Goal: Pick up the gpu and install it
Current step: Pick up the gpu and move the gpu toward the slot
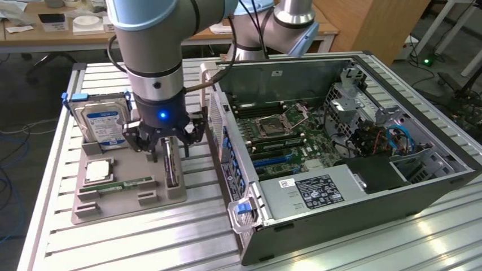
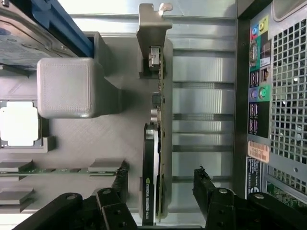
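The black gripper [image 1: 164, 142] is spread either side of the thin green gpu [image 2: 152, 158] with dark cooler, stood on edge in a grey tray [image 1: 128, 195]. Light, stiff and fragile, it is judged best pinched across its faces.

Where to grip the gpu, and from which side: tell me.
Grip its top long edge from straight above, one finger on each flat face: the gpu stands on edge in the grey holder, faces exposed. The open gripper straddles it.
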Controlling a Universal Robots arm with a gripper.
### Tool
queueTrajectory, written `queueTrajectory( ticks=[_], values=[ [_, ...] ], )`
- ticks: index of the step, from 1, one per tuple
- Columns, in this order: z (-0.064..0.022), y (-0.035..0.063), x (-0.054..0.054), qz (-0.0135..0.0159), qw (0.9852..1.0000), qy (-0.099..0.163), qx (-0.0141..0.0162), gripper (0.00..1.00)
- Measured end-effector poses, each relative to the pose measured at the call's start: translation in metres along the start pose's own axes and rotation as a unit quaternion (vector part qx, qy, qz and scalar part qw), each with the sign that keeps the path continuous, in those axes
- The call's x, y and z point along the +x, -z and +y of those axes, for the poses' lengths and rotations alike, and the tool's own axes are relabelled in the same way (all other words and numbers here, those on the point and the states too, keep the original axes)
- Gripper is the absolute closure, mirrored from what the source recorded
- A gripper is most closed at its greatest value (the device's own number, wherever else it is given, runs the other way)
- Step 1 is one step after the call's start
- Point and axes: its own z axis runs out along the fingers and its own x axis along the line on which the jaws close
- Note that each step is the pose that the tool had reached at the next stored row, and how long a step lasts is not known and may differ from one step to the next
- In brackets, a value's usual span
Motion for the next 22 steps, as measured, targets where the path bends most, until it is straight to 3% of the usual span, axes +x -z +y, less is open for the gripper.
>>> queueTrajectory(
  ticks=[7,14,22],
  values=[
    [0.013,-0.0126,0.0,-0.0001,1.0,0.0,0.0,0.34],
    [0.0131,-0.0249,0.002,-0.0001,1.0,0.0,0.0002,0.34],
    [0.0137,-0.0325,0.006,0.0,1.0,0.0,0.0002,0.34]
  ],
)
